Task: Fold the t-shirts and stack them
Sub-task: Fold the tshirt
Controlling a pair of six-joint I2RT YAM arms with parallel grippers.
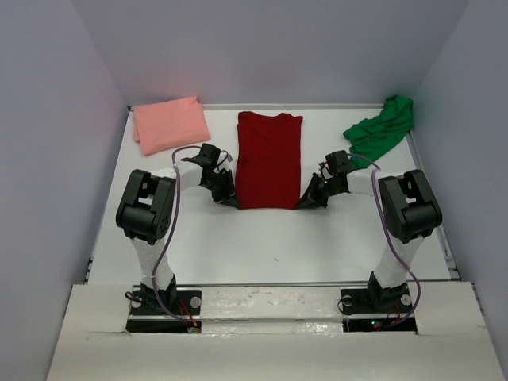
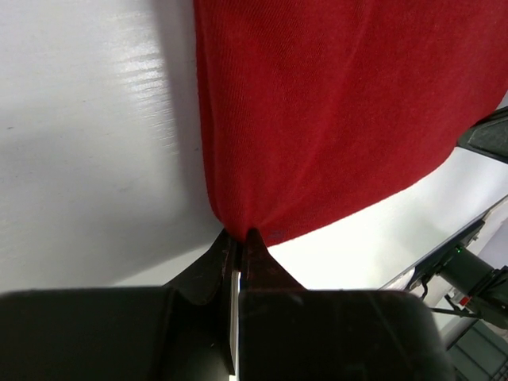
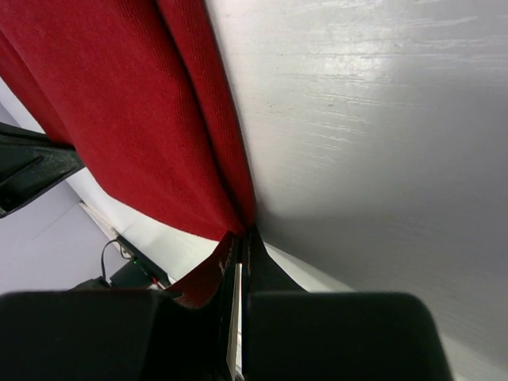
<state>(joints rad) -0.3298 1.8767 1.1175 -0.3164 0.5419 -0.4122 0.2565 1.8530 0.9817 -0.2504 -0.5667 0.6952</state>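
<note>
At near corners | dark red t-shirt [image 1: 270, 159] | left fingers [image 2: 200, 276], right fingers [image 3: 271, 279] both pinching it

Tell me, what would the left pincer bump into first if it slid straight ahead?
The dark red t-shirt: its near corner is pinched in the left pincer, and its cloth fills the way directly ahead.

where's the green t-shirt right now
In the top view the green t-shirt lies crumpled at the far right corner of the table, right of the dark red t-shirt and beyond the right gripper.
</note>
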